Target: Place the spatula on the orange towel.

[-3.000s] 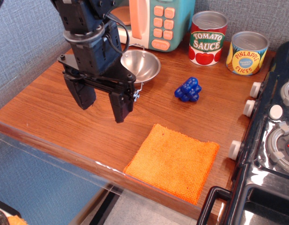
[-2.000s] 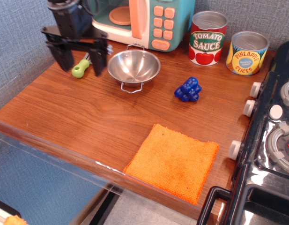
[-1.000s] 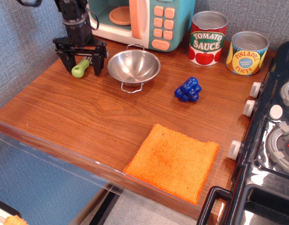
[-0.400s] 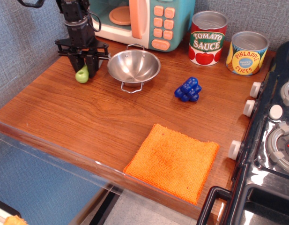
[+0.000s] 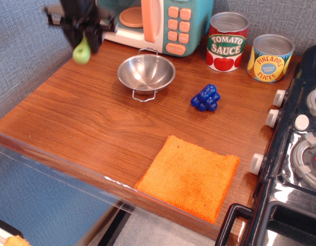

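My black gripper (image 5: 85, 37) is at the top left, raised above the counter's back left corner, and is shut on the spatula (image 5: 82, 52). Only the spatula's lime-green handle shows, hanging down below the fingers; its grey head is hidden inside the gripper. The orange towel (image 5: 189, 176) lies flat at the counter's front edge, right of the middle, far from the gripper.
A steel bowl (image 5: 146, 72) stands right of the gripper. A toy microwave (image 5: 158, 23) is at the back. Tomato sauce (image 5: 227, 41) and pineapple (image 5: 270, 57) cans stand at the back right. A blue toy (image 5: 206, 98) lies mid-counter. A toy stove (image 5: 296, 154) borders the right.
The gripper closed on the spatula on the counter left of the bowl and has lifted it up and slightly left; the handle now hangs in the air.
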Robot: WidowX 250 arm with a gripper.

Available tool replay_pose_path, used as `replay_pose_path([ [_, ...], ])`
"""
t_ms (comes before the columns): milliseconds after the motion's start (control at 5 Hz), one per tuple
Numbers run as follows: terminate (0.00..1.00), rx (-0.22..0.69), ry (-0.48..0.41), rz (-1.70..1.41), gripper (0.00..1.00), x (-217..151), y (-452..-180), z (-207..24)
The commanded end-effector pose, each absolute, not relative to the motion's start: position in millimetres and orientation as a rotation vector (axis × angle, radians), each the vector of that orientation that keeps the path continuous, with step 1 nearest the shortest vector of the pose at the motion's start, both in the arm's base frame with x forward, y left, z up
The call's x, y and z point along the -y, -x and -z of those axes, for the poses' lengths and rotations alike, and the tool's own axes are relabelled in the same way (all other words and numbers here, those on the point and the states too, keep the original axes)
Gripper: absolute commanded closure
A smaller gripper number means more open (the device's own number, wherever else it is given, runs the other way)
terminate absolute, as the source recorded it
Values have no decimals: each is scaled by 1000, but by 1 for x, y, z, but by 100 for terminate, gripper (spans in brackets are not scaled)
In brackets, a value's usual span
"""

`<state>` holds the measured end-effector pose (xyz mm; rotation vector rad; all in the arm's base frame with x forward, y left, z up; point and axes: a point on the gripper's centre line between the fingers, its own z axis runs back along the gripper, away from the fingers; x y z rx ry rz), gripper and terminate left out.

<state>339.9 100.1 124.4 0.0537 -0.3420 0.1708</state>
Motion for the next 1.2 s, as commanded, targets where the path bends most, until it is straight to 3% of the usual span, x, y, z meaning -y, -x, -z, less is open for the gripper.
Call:
replay_pose_path([
  [0, 0, 361, 62, -2, 100, -18, -292, -158],
  [200, 0, 264, 103, 27, 100, 30, -276, -134],
  [400, 0, 193, 88, 39, 100, 80, -265, -107],
  [600, 0, 127, 57, 38, 100, 106, -260, -73],
  [800, 0, 77, 30, 13, 100, 115, -252, -54],
  [1000, 0, 96, -9, -26, 100, 108, -242, -53],
])
